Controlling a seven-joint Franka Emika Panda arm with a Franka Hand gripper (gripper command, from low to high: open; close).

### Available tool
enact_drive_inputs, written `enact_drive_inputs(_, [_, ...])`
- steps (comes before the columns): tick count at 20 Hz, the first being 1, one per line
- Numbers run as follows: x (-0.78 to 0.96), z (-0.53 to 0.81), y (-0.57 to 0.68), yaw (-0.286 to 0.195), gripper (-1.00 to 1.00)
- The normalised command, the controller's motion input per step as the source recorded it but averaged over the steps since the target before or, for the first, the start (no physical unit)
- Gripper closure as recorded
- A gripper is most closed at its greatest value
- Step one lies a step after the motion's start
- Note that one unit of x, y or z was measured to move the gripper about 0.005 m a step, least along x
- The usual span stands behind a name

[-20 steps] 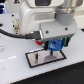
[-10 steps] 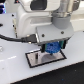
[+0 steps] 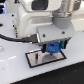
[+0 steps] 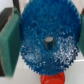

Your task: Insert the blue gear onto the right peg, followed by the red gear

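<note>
My gripper [image 3: 51, 49] is low over the black-rimmed grey plate [image 3: 34, 61] with the blue gear [image 3: 52, 48] held flat between its fingers. In the wrist view the blue gear [image 4: 47, 40] fills most of the frame. A dark peg [image 4: 48, 43] shows in its centre hole. The teal finger pads [image 4: 9, 45] press against the gear's rim on both sides. The red gear [image 4: 51, 79] shows partly just past the blue gear's rim. The plate's other peg shows in the exterior view.
The plate lies on a white table [image 3: 15, 70]. The arm's white body [image 3: 35, 20] rises behind it, and a black cable [image 3: 12, 37] runs in from the exterior view's left.
The gripper has come down a little with the blue gear, closer to the plate. The plate has not moved.
</note>
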Motion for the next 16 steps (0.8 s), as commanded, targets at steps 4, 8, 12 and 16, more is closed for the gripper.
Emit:
enact_drive_inputs(4, [0.2, 0.22, -0.08, 0.0, 1.0])
enact_drive_inputs(8, [0.07, 0.03, -0.17, 0.0, 1.0])
enact_drive_inputs(12, [0.07, -0.01, -0.17, 0.0, 1.0])
enact_drive_inputs(16, [0.15, 0.08, -0.1, 0.0, 1.0])
